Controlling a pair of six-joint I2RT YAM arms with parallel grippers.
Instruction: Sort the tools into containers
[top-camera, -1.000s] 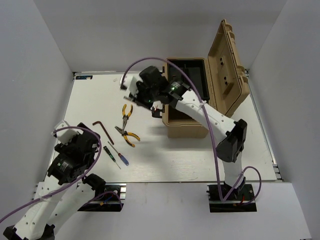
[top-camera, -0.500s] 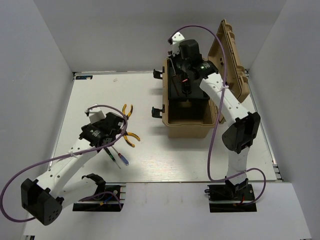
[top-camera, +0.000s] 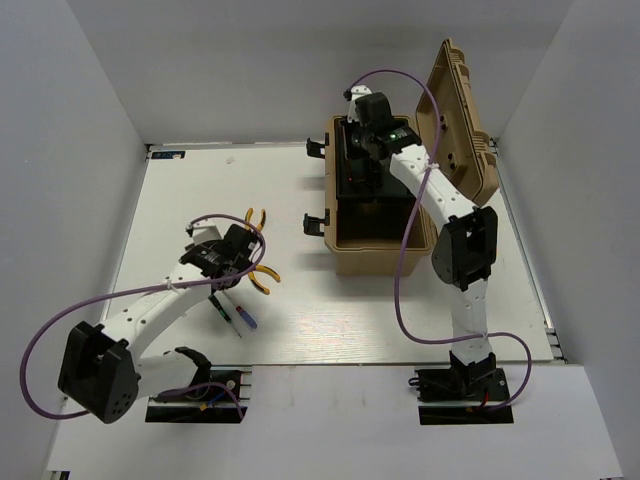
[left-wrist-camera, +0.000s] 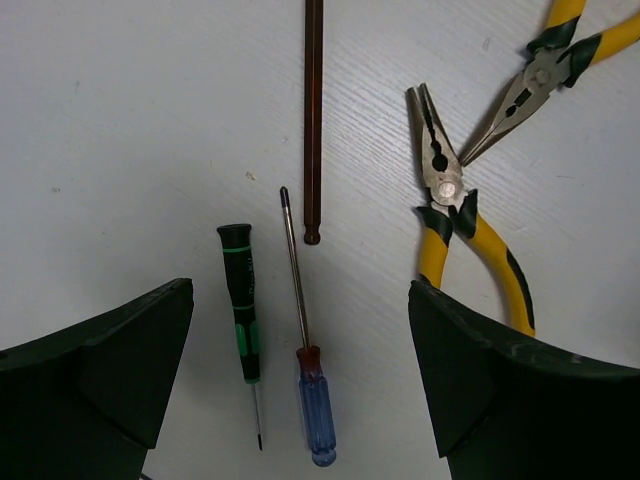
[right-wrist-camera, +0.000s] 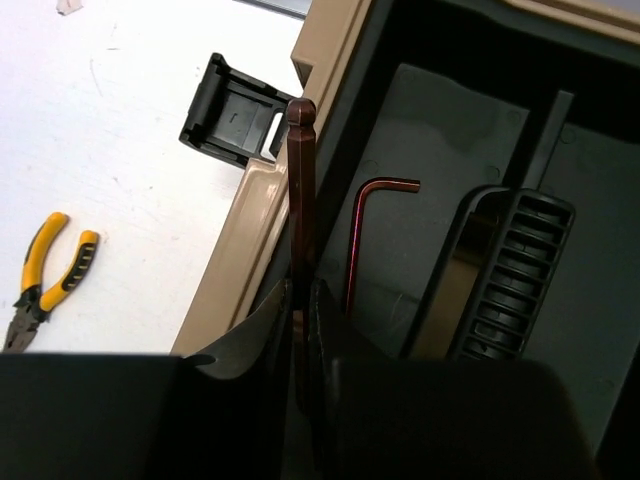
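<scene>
1. Right wrist view: a dark hex key (right-wrist-camera: 301, 200) stands upright, pinched in the narrow right gripper (right-wrist-camera: 303, 300) over the left rim of the tan toolbox (right-wrist-camera: 262, 230) at the far right of the desk (right-wrist-camera: 120, 130). A second hex key (right-wrist-camera: 362, 230) lies inside.
2. Left wrist view: the left gripper (left-wrist-camera: 300, 300) spreads wide above the blue screwdriver (left-wrist-camera: 316, 415), green screwdriver (left-wrist-camera: 243, 310), straight hex key (left-wrist-camera: 313, 120) and yellow pliers (left-wrist-camera: 465, 235) on the desk's left half.

Box wall (right-wrist-camera: 255, 230) beside held hex key (right-wrist-camera: 301, 190)
</scene>
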